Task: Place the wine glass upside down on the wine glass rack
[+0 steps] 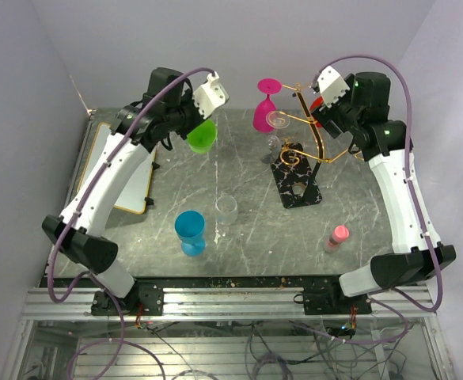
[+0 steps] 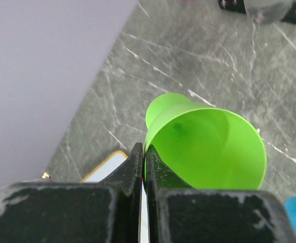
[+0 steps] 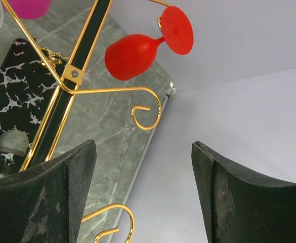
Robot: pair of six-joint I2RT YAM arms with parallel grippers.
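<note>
Tilted green wine glass (image 2: 208, 152) aloft; gold rack (image 1: 304, 190) stands upright.

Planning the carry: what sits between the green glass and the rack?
Top view: a pink glass hanging on the rack's left side; a clear one hangs there too.

You have bright, even, diffuse light in all three views, with a faint lilac cast on the walls. From the top, shadows on the table (image 1: 358, 198) are short and soft-edged, and the stone shows only a dull sheen. At the left wrist the green glass (image 2: 208, 152) is sharp, but the left gripper (image 2: 144, 149) is dark and blurred. At the right wrist the red glass (image 3: 132, 55) is crisp, while the right gripper (image 3: 143, 147) is shadowed and soft.
</note>
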